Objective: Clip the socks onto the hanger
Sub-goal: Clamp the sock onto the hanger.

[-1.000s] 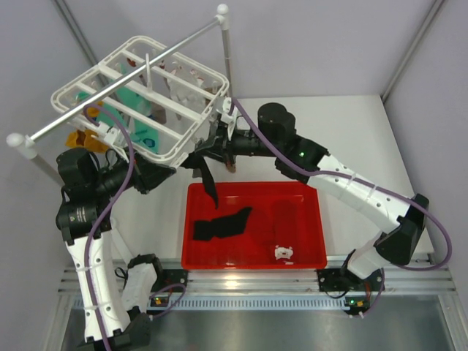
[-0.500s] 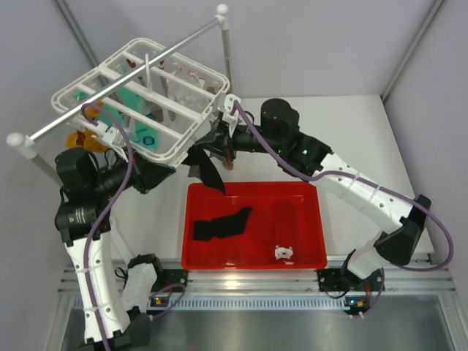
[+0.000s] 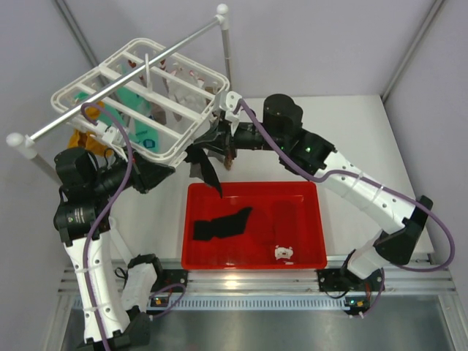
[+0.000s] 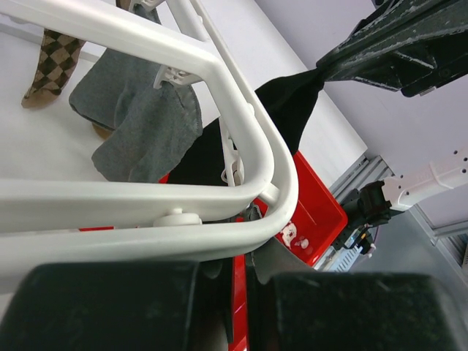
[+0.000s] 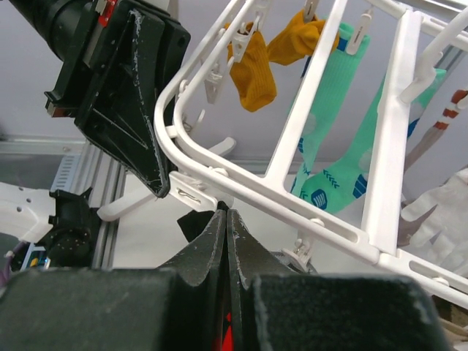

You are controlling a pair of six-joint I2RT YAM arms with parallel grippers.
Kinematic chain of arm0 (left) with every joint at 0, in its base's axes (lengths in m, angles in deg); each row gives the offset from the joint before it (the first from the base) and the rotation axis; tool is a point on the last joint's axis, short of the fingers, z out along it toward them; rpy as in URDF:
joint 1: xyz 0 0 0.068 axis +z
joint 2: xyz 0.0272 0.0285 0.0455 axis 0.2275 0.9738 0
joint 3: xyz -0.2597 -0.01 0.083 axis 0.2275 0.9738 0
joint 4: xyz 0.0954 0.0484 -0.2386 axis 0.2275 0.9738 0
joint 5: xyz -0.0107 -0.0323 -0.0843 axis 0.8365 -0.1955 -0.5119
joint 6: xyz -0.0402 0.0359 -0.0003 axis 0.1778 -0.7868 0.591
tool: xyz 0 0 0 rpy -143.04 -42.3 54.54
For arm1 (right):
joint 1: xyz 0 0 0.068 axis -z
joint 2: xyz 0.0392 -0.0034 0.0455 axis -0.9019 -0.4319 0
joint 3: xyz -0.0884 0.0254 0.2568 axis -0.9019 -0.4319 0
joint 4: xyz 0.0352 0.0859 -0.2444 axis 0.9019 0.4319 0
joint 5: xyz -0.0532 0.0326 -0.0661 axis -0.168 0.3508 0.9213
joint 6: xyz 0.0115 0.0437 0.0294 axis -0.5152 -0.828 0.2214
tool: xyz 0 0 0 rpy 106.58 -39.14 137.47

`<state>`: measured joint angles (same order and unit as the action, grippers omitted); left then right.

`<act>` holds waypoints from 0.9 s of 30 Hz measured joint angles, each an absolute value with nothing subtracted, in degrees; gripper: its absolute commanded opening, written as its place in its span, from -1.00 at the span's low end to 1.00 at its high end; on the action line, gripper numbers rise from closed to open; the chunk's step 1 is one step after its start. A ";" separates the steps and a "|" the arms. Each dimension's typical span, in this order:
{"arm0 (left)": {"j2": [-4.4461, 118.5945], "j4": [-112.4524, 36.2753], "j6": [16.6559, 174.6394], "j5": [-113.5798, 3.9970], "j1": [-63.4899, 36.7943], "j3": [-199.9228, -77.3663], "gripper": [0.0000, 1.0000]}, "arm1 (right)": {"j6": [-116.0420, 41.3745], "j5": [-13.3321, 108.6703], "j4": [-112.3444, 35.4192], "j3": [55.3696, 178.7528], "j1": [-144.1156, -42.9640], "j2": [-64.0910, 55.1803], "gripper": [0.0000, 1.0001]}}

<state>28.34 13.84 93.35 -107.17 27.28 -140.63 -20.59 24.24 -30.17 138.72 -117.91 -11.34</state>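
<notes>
Pinching the black sock (image 4: 289, 102) by its top, my right gripper (image 5: 225, 218) is clenched just under the hanger's (image 4: 146, 33) near right rim, the sock dangling above the tray's (image 3: 322, 227) far left corner. My left gripper (image 3: 157, 174) clamps the clip at that rim's near corner. Teal socks (image 5: 329, 168), an orange sock (image 5: 256, 69) and a grey sock (image 4: 139, 124) crowd the clips; a dark sock (image 3: 219, 223) lies in the tray.

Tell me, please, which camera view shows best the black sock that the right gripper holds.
The top external view: the black sock hangs in full from the right gripper, above the red tray's edge. The left wrist view hides its lower part behind the hanger. The right wrist view shows only a dark patch.
</notes>
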 measured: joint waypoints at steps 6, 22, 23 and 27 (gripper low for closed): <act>28.34 13.90 93.35 -107.17 27.28 -140.65 -1.00 | -19.60 23.52 -29.04 139.49 -118.19 -13.00 -1.00; 28.39 14.56 93.04 -106.93 27.28 -140.95 -1.00 | -19.51 20.92 -28.05 143.53 -119.50 -15.47 -1.00; 28.41 14.67 93.04 -106.89 27.28 -140.97 -1.00 | -19.45 20.66 -27.90 143.53 -119.66 -15.47 -1.00; 28.45 14.78 93.11 -106.63 27.28 -141.04 -1.00 | -18.90 19.65 -27.59 143.53 -120.03 -15.45 -1.00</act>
